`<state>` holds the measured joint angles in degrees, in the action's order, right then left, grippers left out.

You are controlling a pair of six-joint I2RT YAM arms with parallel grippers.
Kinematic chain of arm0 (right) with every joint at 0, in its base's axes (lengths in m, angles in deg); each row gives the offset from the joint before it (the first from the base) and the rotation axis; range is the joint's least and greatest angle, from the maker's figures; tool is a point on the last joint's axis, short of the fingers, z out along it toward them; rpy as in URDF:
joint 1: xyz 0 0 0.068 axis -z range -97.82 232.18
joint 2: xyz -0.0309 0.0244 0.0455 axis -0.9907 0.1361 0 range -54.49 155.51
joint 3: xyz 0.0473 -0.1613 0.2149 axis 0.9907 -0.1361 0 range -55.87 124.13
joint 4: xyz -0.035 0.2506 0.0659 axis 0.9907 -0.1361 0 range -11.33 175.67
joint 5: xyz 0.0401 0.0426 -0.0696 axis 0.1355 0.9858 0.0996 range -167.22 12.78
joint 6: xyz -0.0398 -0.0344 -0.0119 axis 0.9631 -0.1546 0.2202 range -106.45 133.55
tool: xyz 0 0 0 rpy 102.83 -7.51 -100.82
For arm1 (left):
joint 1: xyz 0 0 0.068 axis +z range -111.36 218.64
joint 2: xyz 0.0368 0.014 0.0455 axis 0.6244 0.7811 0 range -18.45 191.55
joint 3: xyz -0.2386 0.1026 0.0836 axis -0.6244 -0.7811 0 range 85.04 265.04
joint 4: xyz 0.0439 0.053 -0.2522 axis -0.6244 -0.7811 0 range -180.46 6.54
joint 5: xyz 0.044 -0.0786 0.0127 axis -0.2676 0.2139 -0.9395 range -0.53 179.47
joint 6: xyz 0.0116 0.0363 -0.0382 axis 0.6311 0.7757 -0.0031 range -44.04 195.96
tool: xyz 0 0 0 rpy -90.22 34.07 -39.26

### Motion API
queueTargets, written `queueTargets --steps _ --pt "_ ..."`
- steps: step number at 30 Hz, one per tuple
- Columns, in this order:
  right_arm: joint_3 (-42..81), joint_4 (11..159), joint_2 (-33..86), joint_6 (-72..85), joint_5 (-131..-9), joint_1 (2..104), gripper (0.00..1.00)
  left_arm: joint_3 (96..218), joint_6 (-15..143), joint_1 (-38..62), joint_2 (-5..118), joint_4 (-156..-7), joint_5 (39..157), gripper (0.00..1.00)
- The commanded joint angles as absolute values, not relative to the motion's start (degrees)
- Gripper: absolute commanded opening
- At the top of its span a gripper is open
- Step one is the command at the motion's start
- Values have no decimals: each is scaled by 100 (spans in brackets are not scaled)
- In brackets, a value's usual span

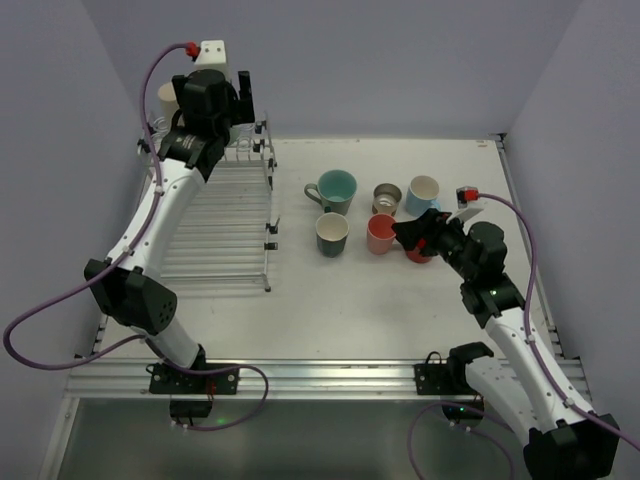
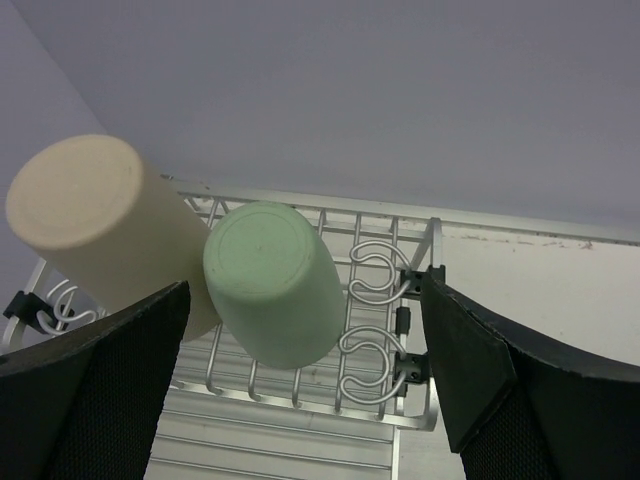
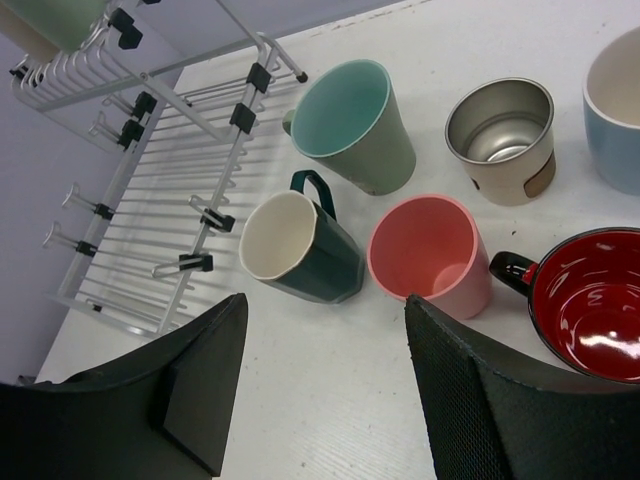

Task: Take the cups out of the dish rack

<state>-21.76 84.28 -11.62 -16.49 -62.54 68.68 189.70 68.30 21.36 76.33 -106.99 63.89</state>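
Observation:
The chrome dish rack (image 1: 215,225) stands at the left. In the left wrist view a beige cup (image 2: 95,220) and a mint green cup (image 2: 275,285) sit upside down on its raised back tier (image 2: 380,300). My left gripper (image 2: 300,375) is open just before them, its jaws wide apart; it also shows in the top view (image 1: 235,105). On the table stand a teal mug (image 3: 350,125), a grey-brown cup (image 3: 500,140), a light blue cup (image 3: 615,110), a dark green mug (image 3: 300,250), a pink cup (image 3: 430,255) and a red cup (image 3: 590,310). My right gripper (image 3: 325,380) is open and empty just short of the dark green and pink cups.
The rack's lower tier (image 3: 150,200) holds nothing. Lilac walls close the table at the back and both sides. My right gripper (image 1: 420,232) partly covers the red cup in the top view. A metal rail (image 1: 320,378) runs along the near edge.

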Motion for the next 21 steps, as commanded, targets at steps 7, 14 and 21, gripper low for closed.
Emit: queueTargets --steps 7,14,21 --pt "-2194 8786 -1072 -1747 -6122 6864 66 18805 6998 2405 7822 -10183 6354 99" --pt "-2194 8804 -1010 -1756 -6025 6855 66 18980 6937 2519 8086 -10104 6503 97" --pt "-2168 8804 -1019 -1747 -6025 6855 67 19086 6980 2581 8323 -10078 6504 94"
